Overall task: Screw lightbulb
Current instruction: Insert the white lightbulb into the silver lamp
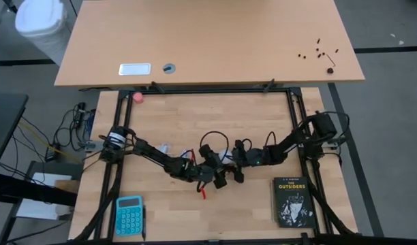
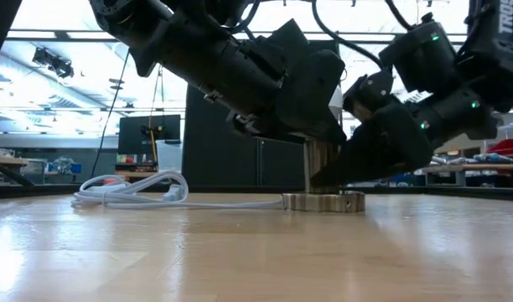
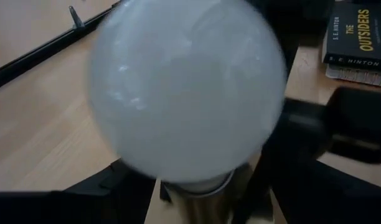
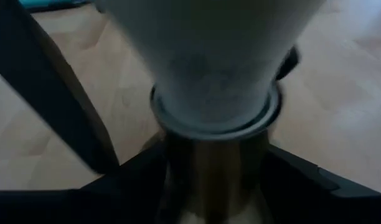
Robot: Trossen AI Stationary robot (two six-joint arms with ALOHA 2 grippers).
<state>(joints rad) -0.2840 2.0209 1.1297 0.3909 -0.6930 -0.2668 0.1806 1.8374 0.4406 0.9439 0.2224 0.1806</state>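
Note:
The white lightbulb (image 3: 184,93) stands upright, its narrow neck (image 4: 212,81) down in the metal stem (image 4: 212,168) of the socket. The socket's round base (image 2: 323,202) lies flat on the table, and its white cord (image 2: 131,191) trails left. My left gripper (image 3: 197,186) reaches in from the table's left and is part open around the bulb's globe. My right gripper (image 4: 212,202) comes in from the right, lower down and open, with one finger on each side of the stem. In the high view both grippers (image 1: 212,171) (image 1: 237,167) meet at the table's middle and partly hide the bulb. My left gripper has the bulb between its two open fingers, low on the globe's sides (image 3: 125,163); the globe itself hides whether they touch it. The fingers come from the table's left, slanting slightly down. The bulb stays upright with its base in the socket. My right gripper: I cannot tell whether its fingers (image 4: 315,193) touch the stem.
A black book (image 1: 292,202) lies near the front right and a blue calculator (image 1: 129,214) at the front left. A small red thing (image 1: 202,192) lies just in front of the grippers. A pink ball (image 1: 137,97) sits at the far left edge.

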